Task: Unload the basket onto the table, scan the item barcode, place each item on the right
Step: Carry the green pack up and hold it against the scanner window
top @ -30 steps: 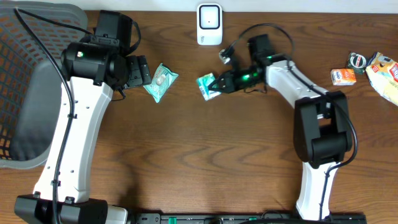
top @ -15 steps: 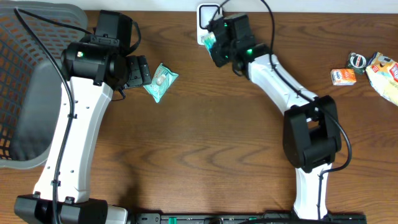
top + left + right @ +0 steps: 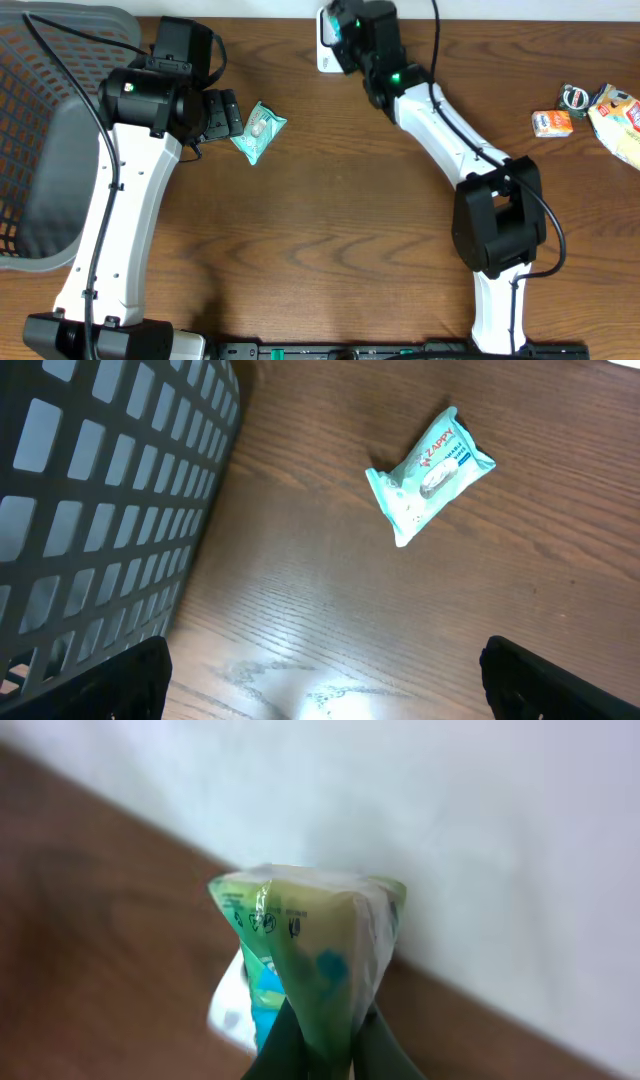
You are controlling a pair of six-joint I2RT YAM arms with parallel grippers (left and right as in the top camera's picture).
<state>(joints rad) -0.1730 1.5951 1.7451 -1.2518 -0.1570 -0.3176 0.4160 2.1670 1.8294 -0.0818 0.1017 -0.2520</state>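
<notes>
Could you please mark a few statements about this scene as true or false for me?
1. The right gripper is shut on a green packet. True.
2. The left gripper holds the wipes. False: it is open, and the wipes lie apart from it on the table.
3. The packet is held up at the white scanner. True.
4. The basket is on the robot's right. False: it is at the left edge, beside the left arm.
</notes>
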